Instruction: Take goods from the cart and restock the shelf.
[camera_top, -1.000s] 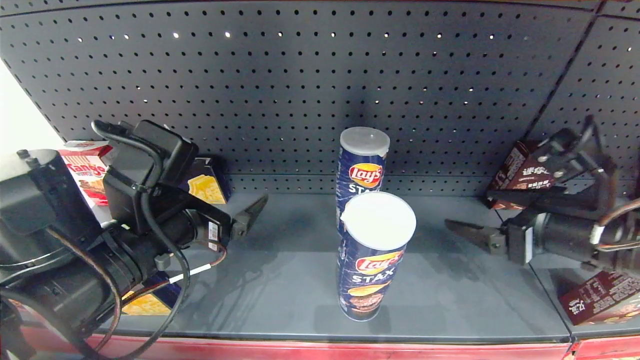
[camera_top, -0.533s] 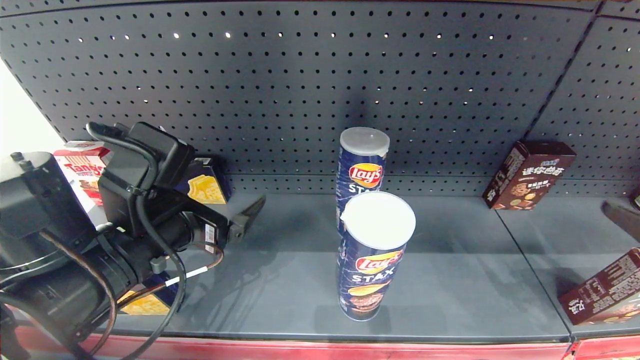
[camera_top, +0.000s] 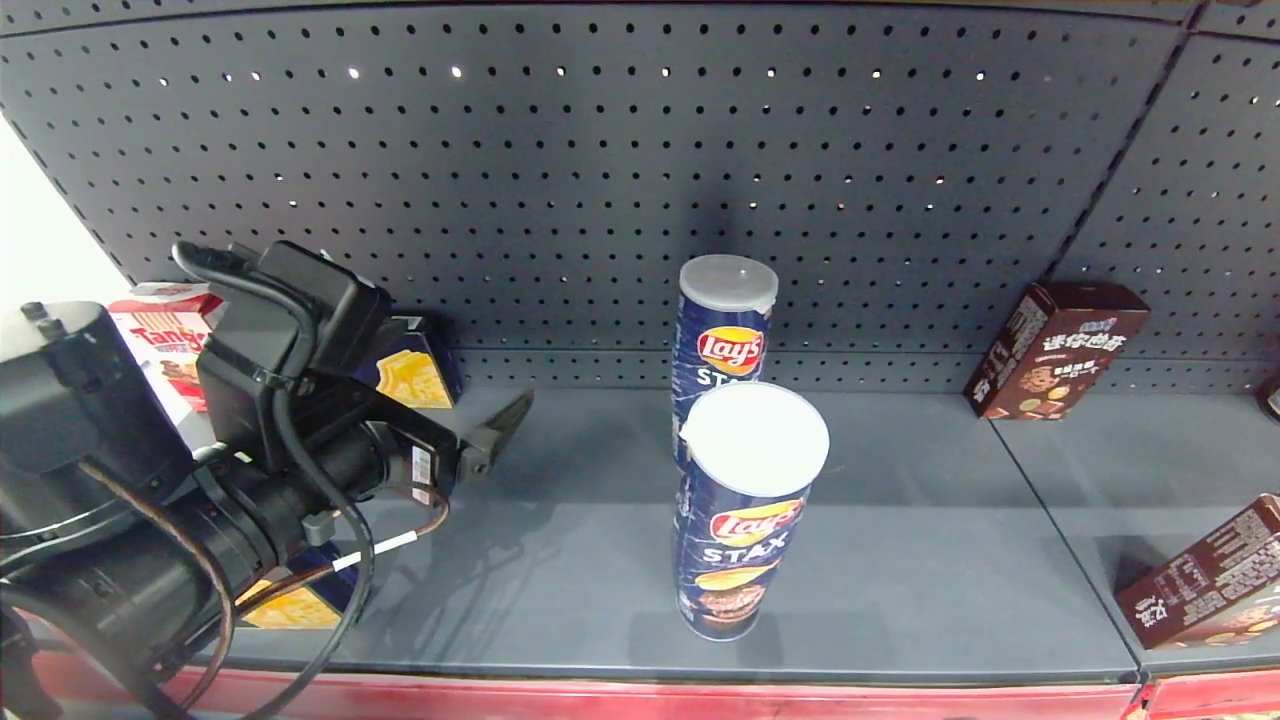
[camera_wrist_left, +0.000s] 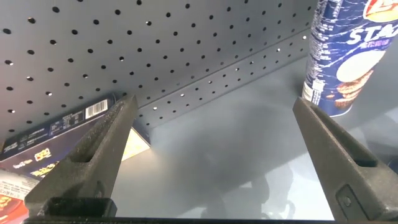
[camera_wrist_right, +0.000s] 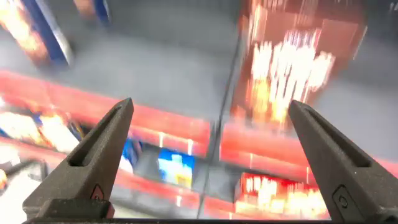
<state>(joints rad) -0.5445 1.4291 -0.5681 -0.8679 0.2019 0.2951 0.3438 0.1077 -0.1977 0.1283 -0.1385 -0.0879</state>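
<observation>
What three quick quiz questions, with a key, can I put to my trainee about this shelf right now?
1. True or false: the front chip can stands directly before the rear chip can, both upright.
2. The left gripper is: A open and empty; B shut on a can; C shut on a box.
3. Fill in: the rear brown box stands on the robot's ___ side of the cans.
Key: 1 true; 2 A; 3 right.

Navy front can (camera_top: 738, 560), brown box (camera_top: 1060, 350), grey hole-dotted pegboard (camera_top: 500, 180).
</observation>
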